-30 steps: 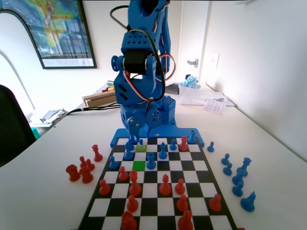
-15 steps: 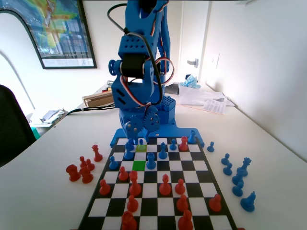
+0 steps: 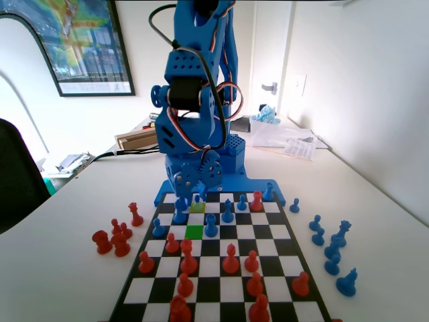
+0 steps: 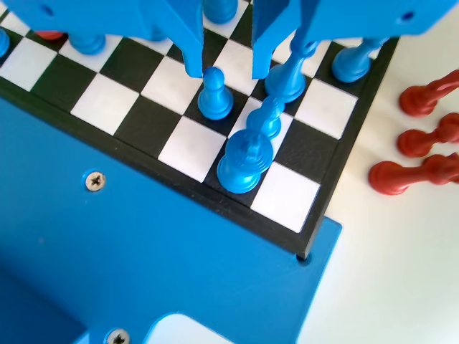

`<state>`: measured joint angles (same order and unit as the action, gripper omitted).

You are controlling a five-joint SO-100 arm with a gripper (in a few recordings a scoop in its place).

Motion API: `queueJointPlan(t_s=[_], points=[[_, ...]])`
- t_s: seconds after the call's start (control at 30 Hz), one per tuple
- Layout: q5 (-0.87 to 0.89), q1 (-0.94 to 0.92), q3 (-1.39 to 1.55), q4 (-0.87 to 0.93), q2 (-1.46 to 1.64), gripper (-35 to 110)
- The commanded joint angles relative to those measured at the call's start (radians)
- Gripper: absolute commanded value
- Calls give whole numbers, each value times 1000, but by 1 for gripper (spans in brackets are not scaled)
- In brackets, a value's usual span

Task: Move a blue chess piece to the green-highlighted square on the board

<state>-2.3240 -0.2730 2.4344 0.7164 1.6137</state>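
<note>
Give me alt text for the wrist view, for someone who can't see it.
The open gripper hangs with its jaws either side of the head of a small blue chess piece standing on a black square of the board. Taller blue pieces stand beside it, and red pieces lie off the board's edge.

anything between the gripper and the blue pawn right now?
Nothing visible. In the wrist view the gripper is open, its jaws either side of the blue pawn's head with bare gaps between. Taller blue pieces stand close beside it, outside the jaws.
</note>
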Motion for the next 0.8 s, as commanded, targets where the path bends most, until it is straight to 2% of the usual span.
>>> queueJointPlan(t_s=[0.0, 0.77], points=[[-8, -8, 12, -18, 11, 12], [8, 17, 72, -64, 14, 11]])
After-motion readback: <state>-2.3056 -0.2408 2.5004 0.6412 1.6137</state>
